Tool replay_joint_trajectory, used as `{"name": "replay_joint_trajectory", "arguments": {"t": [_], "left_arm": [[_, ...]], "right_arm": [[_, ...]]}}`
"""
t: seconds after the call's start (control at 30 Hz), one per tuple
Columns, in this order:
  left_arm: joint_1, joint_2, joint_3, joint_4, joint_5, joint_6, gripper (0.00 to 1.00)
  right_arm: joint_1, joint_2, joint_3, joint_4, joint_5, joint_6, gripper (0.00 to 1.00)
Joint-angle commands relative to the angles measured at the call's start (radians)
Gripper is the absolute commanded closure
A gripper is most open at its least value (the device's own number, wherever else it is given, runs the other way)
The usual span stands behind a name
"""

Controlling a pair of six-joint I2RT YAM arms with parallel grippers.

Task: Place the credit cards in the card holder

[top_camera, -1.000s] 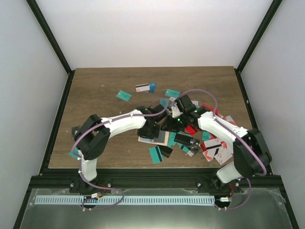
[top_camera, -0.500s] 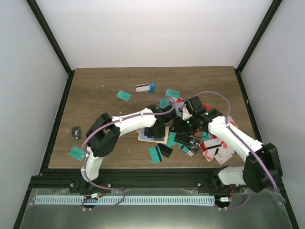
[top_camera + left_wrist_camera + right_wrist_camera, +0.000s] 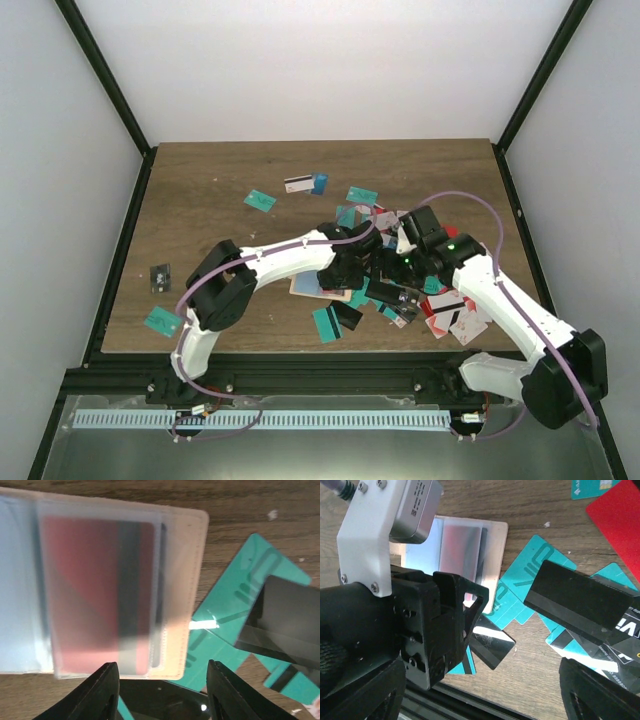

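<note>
A red card [image 3: 85, 590] sits sleeved in the open card holder [image 3: 180, 580]. Jaws of the left gripper [image 3: 162, 690] and right gripper [image 3: 482, 685] hang released, apparently done inserting it.

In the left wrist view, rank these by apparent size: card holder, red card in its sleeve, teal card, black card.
1. card holder
2. red card inside it
3. teal card and black card: unranked. The black one overlaps the teal one and is itself cut off by the frame edge.
</note>
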Motion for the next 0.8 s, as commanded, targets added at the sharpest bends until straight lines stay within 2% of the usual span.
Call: {"name": "replay_joint_trajectory", "arguments": {"t": [0.0,0.23,0.33,0.5,0.77], "left_arm": [[-0.009,-0.076,-0.011,0.100,0.054,0.041,0.49],[0.011,-0.212,-0.079,0.133,0.078,0.177,0.47],[0.010,-0.295,-0.169,0.172,0.105,0.234,0.46],[0.011,-0.422,-0.330,0.249,0.151,0.283,0.45],[0.010,-0.536,-0.520,0.327,0.201,0.322,0.45]], "right_arm": [[-0.012,-0.024,0.048,0.028,0.075,0.015,0.13],[-0.012,-0.035,0.053,0.040,0.082,0.006,0.08],[-0.012,-0.050,0.026,0.071,0.002,0.006,0.07],[-0.012,-0.115,-0.040,0.078,-0.055,0.075,0.05],[-0.011,-0.255,-0.211,0.087,-0.155,0.215,0.04]]}}
